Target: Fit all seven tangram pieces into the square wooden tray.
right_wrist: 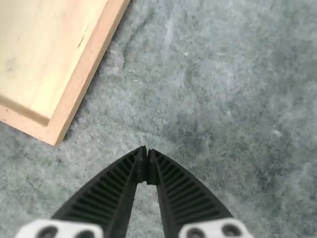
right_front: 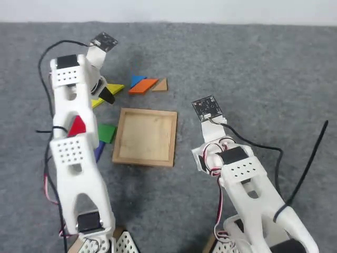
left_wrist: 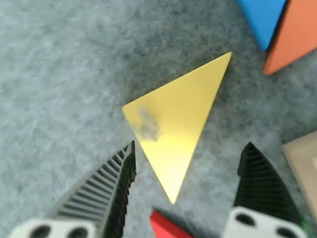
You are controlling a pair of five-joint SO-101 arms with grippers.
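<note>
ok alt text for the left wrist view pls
The open left pincer frames a yellow triangle lying flat on grey carpet. A blue piece and an orange piece lie side by side beyond it; a red piece shows its tip close to the pincer.

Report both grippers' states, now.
Left gripper: open, empty, over the yellow triangle.
Right gripper: shut, holding nothing, beside the wooden tray.

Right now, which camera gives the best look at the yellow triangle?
The left wrist view: the whole yellow triangle lies flat on the carpet, at the open left gripper. In the high view the left arm covers its middle, leaving two yellow tips. The right wrist view faces the tray corner and carpet.
</note>
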